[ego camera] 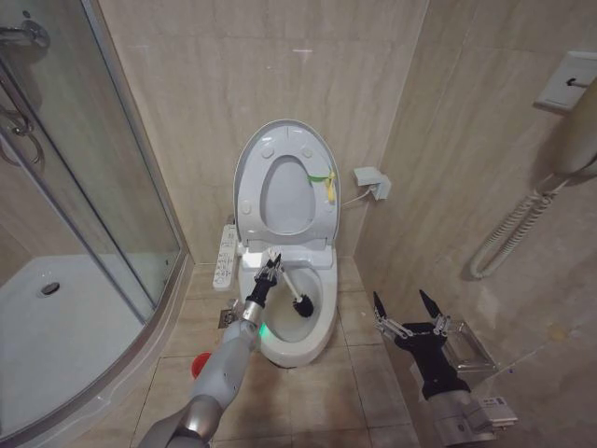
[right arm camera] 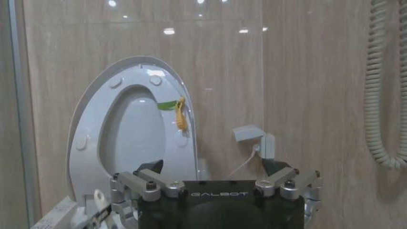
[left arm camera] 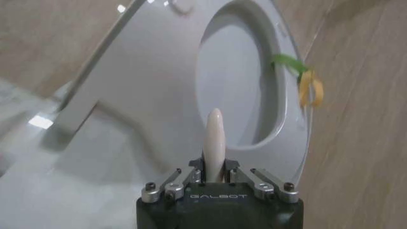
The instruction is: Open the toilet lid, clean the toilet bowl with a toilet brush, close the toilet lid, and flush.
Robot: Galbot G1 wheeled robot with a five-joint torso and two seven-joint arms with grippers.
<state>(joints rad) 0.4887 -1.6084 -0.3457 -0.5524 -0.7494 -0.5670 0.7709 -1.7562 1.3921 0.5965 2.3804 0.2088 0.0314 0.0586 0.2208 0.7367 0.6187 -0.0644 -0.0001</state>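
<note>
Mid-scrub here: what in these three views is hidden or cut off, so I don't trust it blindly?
- White ceramic toilet bowl: head view, the left tool and slim white-handled toilet brush cover part of its inner bottom; staining cannot be judged.
- Black bristle head: left wrist view, hidden behind the tool body.
- Red round holder cup: head view, mostly behind the left arm.
- Right tool, open beside the toilet: right wrist view, lower body cut off by the picture edge.
- Raised white plastic toilet lid: hinge hidden.

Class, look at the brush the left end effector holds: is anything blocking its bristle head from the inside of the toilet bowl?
Nothing visible. The toilet lid is raised against the wall, and the toilet brush in the left end effector already reaches into the open toilet bowl.
</note>
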